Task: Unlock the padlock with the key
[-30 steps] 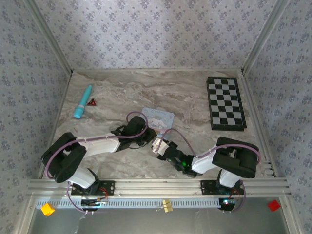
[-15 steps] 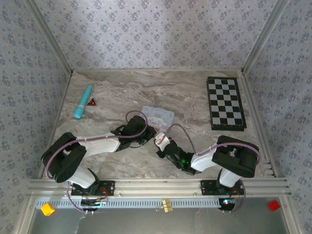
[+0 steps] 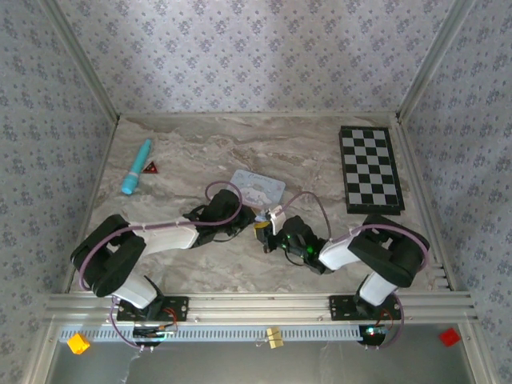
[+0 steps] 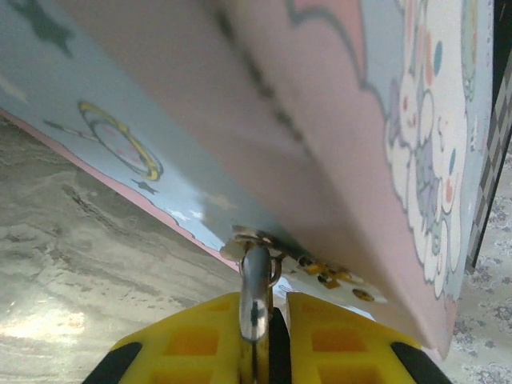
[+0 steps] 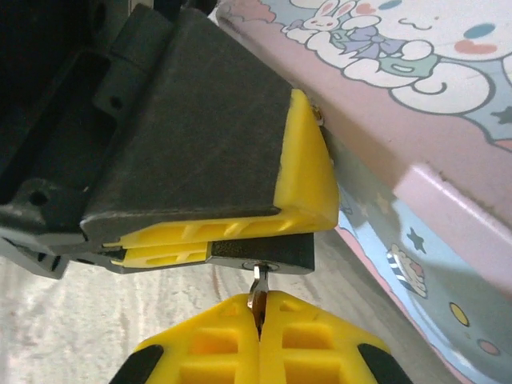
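In the right wrist view the small dark padlock [image 5: 264,250] is clamped flat between the yellow fingers [image 5: 308,172] of my left gripper. My right gripper [image 5: 260,308] is shut on the silvery key [image 5: 258,294], whose tip sits in the keyhole on the padlock's underside. The left wrist view shows my left gripper [image 4: 268,312] shut on the padlock, with its thin silvery shackle [image 4: 256,276] running up into the hasp of the pale blue cartoon tin [image 4: 336,120]. From above, both grippers meet at the padlock [image 3: 261,227], just below the tin [image 3: 258,188].
A folded chessboard [image 3: 370,170] lies at the back right. A teal tube [image 3: 136,166] and a small red-and-black triangle [image 3: 150,167] lie at the back left. Metal frame rails edge the marble table [image 3: 200,272].
My right gripper has turned at the padlock, bringing the key to its keyhole. The tin has shifted slightly away. The left arm has barely moved.
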Controlling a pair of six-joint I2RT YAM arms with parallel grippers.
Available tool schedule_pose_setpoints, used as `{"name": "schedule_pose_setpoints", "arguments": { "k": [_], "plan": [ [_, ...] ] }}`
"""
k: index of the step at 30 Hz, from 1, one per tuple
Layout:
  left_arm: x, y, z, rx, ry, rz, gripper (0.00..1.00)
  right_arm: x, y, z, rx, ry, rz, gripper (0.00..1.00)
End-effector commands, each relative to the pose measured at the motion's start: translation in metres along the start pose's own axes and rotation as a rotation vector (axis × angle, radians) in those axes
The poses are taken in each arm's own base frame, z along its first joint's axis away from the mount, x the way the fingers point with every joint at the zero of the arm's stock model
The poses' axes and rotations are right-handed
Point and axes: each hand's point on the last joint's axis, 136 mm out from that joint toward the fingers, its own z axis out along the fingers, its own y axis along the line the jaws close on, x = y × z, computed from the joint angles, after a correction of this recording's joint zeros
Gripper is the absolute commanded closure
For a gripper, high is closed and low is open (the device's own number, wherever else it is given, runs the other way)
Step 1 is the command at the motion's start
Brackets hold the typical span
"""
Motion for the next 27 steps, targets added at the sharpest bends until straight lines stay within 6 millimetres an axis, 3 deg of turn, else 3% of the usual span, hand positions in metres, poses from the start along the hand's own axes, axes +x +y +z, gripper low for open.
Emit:
{"name": "schedule_pose_setpoints", "arguments": {
  "k": [1,4,6,9,12,14,17,22,27],
  "plan": [
    [0.018,-0.015,0.001,0.053,0.084,0.012,1.0,-0.001,-0.005,0.001,-0.033,-0.012,0.167,1.0],
    [0.017,-0.015,0.0,0.056,0.083,0.013,1.0,0.004,-0.011,0.002,-0.007,-0.008,0.174,1.0],
    [0.014,-0.015,-0.001,0.056,0.077,0.012,0.95,0.008,-0.016,0.002,0.026,0.002,0.165,1.0],
    [0.009,-0.011,-0.004,0.047,0.068,0.013,0.76,0.013,-0.026,-0.002,0.084,0.016,0.169,1.0],
    [-0.001,-0.004,-0.011,0.025,0.041,0.015,0.43,0.018,-0.033,-0.006,0.119,0.029,0.182,1.0],
    [-0.009,0.002,-0.017,-0.001,0.019,0.031,0.33,0.022,-0.037,-0.009,0.139,0.043,0.192,1.0],
    [-0.02,0.009,-0.029,-0.042,-0.012,0.064,0.23,0.028,-0.042,-0.014,0.16,0.049,0.212,1.0],
    [-0.049,0.019,-0.056,-0.139,-0.112,0.156,0.16,0.028,-0.044,-0.019,0.161,0.037,0.244,1.0],
    [-0.079,0.0,-0.067,-0.17,-0.139,0.355,0.12,0.022,-0.041,-0.021,0.146,0.017,0.298,1.0]
  ]
}}
